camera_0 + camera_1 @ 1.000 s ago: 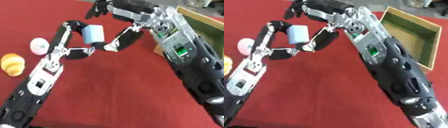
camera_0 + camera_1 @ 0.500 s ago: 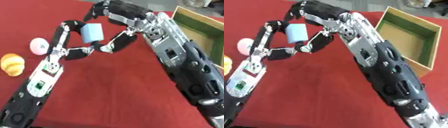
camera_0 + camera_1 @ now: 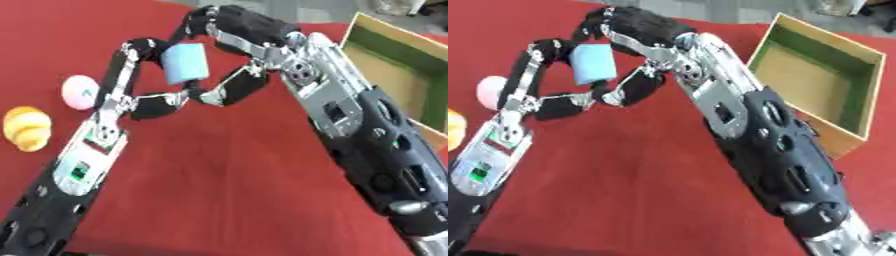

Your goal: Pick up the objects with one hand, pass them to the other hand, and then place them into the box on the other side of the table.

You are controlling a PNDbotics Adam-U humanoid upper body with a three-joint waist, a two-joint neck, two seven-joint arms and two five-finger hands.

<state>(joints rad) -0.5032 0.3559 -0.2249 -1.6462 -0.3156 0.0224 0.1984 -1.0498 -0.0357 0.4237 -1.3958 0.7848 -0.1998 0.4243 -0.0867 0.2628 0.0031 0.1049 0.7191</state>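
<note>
While the left hand (image 3: 144, 75) pinches the blue cube (image 3: 185, 63) aloft, the right hand (image 3: 229, 55) curls around it from beside; releasing early could drop it short of the box (image 3: 833, 80).

Red table (image 3: 227, 190): box (image 3: 820, 80), ball (image 3: 80, 92), croissant (image 3: 26, 128).

Your inventory of non-task items, placed from the bench:

1. Bench (image 3: 219, 190): covered in a plain red cloth that fills most of both views and runs askew; it is your only work surface.
2. Floor (image 3: 719, 11): a grey strip just beyond the bench's far edge, along the top of the views.
3. Pale clutter (image 3: 843, 6): beyond the bench's far right corner, cut off by the frame; you cannot tell what it is.
</note>
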